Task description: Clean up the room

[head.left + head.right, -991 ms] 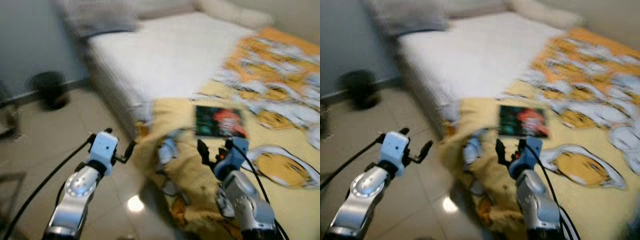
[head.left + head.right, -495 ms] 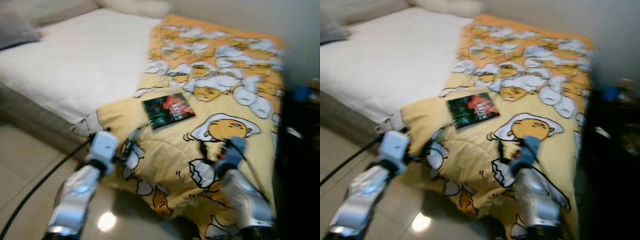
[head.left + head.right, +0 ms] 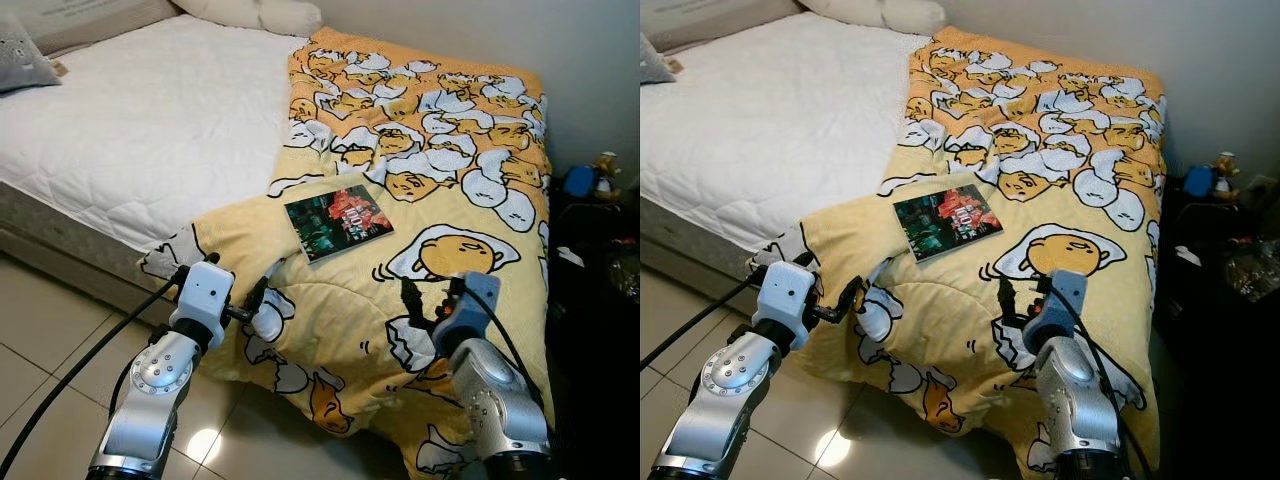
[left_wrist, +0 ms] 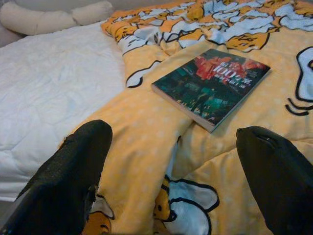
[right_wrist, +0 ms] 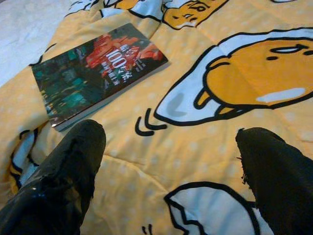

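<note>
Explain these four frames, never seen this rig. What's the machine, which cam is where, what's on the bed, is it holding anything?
It is a humanoid robot with two silver arms, each ending in two black fingers. The two wide pictures come from a stereo camera on its head, looking down. They show the left gripper and the right gripper, both held low in front of a bed. The two close pictures come from cameras on each wrist, looking out between that gripper's own fingers.

On the bed lies a yellow cartoon-print blanket, beside bare white mattress. A book with a dark cover lies flat on the blanket. Both grippers are open and hold nothing.
</note>
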